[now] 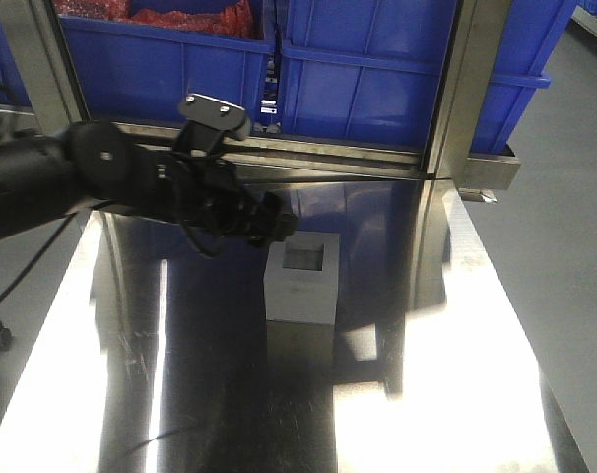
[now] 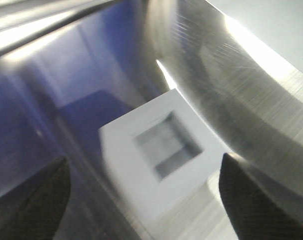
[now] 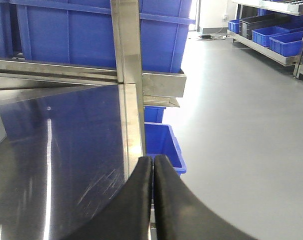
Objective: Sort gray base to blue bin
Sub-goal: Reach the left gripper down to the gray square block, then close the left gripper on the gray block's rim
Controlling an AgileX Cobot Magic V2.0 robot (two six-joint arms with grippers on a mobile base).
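The right end effector (image 3: 152,165) sits nearest, at the desk's (image 1: 456,374) right edge. Its fingers are pressed together with nothing between them.

The gray base (image 1: 303,281) stands about mid-desk, somewhat toward the far edge, with its square recess facing up. The left end effector (image 1: 279,225) hangs just beside the block's far-left corner. Its fingers (image 2: 31,200) are spread wide apart, empty, and not touching the block.

A steel rail (image 1: 328,158) and an upright post (image 1: 456,99) run along the far edge. The blue bin (image 1: 397,89) stands behind them – judged to be the destination.

Hazards from this position:
- In the left wrist view the block lies turned relative to the finger line. Closing on corners rather than flat faces would probably twist it or skid it across the polished steel.
- A shallow grip on the smooth matte walls could let the block slip during the lift.
- The bin rim is well above the desk, so a low carry could strike the rail, the post or the rim.
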